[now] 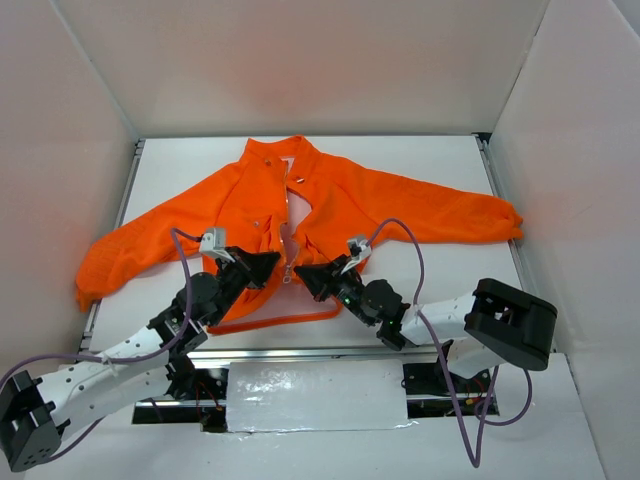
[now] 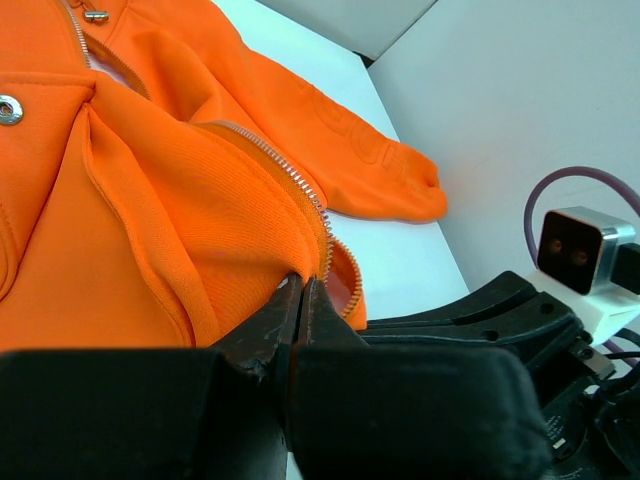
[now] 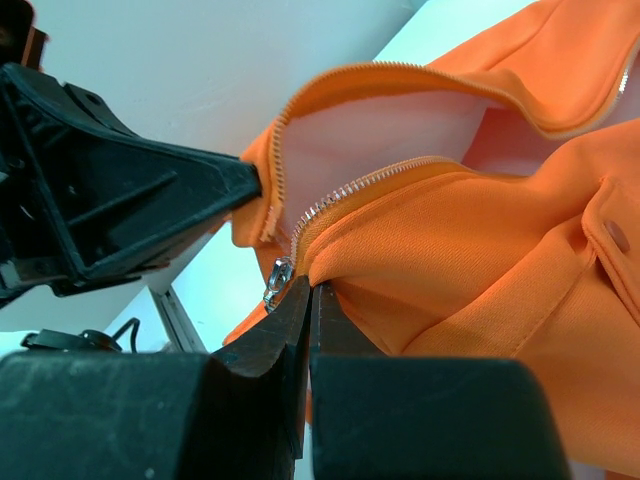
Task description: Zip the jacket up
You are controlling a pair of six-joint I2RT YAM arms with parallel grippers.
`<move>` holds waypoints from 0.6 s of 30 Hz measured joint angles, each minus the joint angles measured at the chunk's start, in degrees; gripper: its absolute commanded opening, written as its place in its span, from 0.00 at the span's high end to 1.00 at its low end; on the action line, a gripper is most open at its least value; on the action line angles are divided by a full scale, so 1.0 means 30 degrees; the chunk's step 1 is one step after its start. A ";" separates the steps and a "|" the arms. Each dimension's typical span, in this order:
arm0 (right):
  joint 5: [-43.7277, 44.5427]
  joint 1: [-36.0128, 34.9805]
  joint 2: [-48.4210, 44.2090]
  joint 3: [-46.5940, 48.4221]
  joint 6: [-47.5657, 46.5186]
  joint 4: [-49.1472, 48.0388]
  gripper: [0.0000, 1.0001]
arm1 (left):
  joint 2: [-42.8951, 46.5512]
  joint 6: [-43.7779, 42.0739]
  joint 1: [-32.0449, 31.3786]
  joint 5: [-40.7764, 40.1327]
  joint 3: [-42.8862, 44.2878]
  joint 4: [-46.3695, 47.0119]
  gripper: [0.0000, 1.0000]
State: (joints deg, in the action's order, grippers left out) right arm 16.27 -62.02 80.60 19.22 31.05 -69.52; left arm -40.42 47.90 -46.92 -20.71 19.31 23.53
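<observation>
Orange jacket [image 2: 150, 200] in closed left pincer [image 2: 300, 287]

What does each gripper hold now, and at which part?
Both hold the jacket. The left gripper pinches one front edge near the hem; the right gripper pinches the other, beside the zipper slider.

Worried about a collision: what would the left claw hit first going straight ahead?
The jacket: the left claw pinches its bunched front beside the zipper; just past that, seemingly the right claw, depth unclear.
</observation>
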 measured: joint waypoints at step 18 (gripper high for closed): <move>0.0000 0.0000 0.0146 0.0219 -0.0007 0.0386 1.00 | 0.0138 -0.0415 0.0000 0.0015 0.0000 -0.0262 1.00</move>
State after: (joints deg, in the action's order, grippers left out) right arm 16.27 -62.02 81.03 19.88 31.03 -68.36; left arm -40.01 46.65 -46.92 -20.67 19.31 22.74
